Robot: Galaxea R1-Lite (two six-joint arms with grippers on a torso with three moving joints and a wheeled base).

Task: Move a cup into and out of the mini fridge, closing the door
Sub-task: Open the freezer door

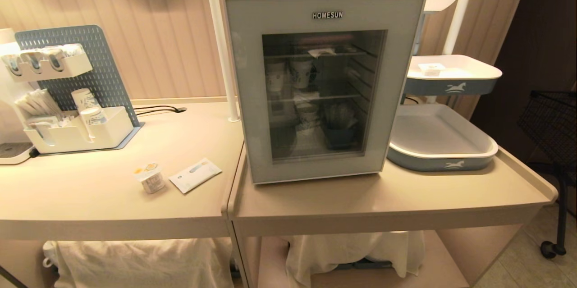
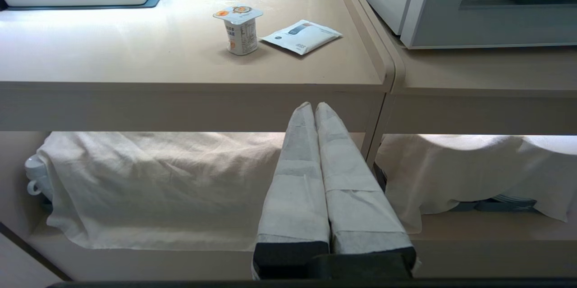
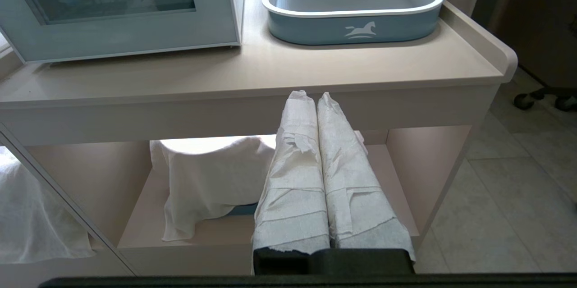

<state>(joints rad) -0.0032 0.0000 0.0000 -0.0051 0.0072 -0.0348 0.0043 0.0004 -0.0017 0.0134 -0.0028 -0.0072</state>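
The cup (image 1: 151,178) (image 2: 239,31), small and white with a white and orange foil lid, stands upright on the left table. The mini fridge (image 1: 318,85) (image 2: 451,4) (image 3: 121,8) sits on the right table, lettered HOMESUN. Its door (image 1: 252,98), a pale grey-blue frame around dark glass, is closed. Neither arm shows in the head view. My left gripper (image 2: 314,104) is shut and empty, below and in front of the left table's front edge. My right gripper (image 3: 312,94) is also shut and empty, low before the right table's edge.
A flat white sachet (image 1: 195,175) (image 2: 301,35) lies just right of the cup. A blue pegboard organiser (image 1: 74,98) with paper cups stands at the back left. Two blue-and-white trays (image 1: 444,141) (image 3: 356,4) sit right of the fridge. White cloths (image 2: 157,184) cover the lower shelves.
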